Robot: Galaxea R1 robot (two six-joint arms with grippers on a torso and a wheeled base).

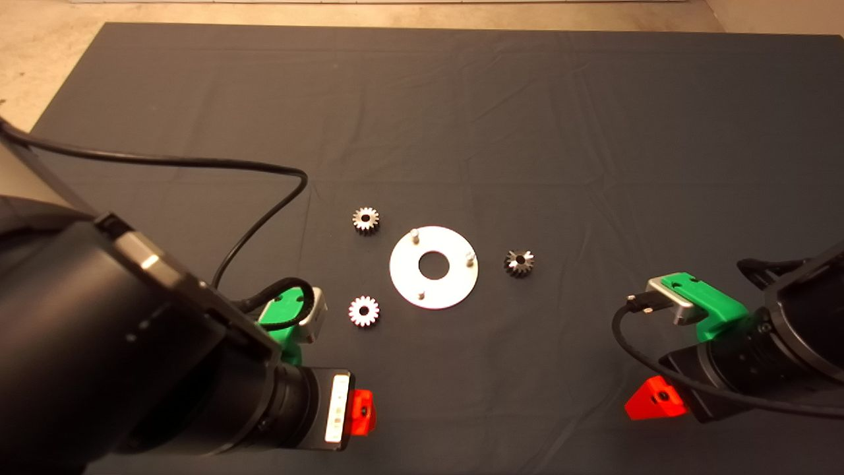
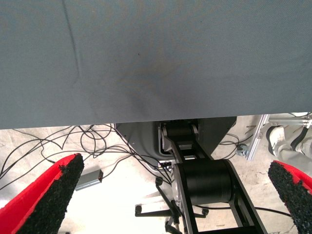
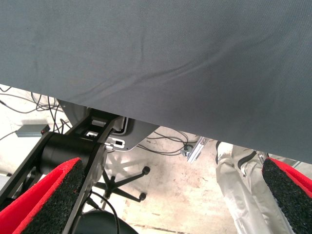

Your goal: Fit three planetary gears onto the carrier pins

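Observation:
A flat shiny disc [image 1: 455,284] with a large centre hole lies mid-mat in the head view. Three carrier pins stand on it: [image 1: 415,233], [image 1: 470,256], [image 1: 421,295], all bare. Three planetary gears lie loose on the mat around it: one at the far left [image 1: 365,220], one at the near left [image 1: 363,311], one to the right [image 1: 519,262]. My left gripper [image 2: 178,195] waits at the mat's near edge, left of the disc, open and holding nothing; one of its fingers [image 1: 361,410] shows. My right gripper [image 3: 170,195] waits at the near right, open and holding nothing, its finger [image 1: 656,399] visible.
A black cable [image 1: 264,218] loops over the mat left of the gears. Both wrist views look past the mat's edge [image 2: 146,73] to the floor with cables, the robot's base [image 2: 204,183] and a person's leg [image 3: 239,180].

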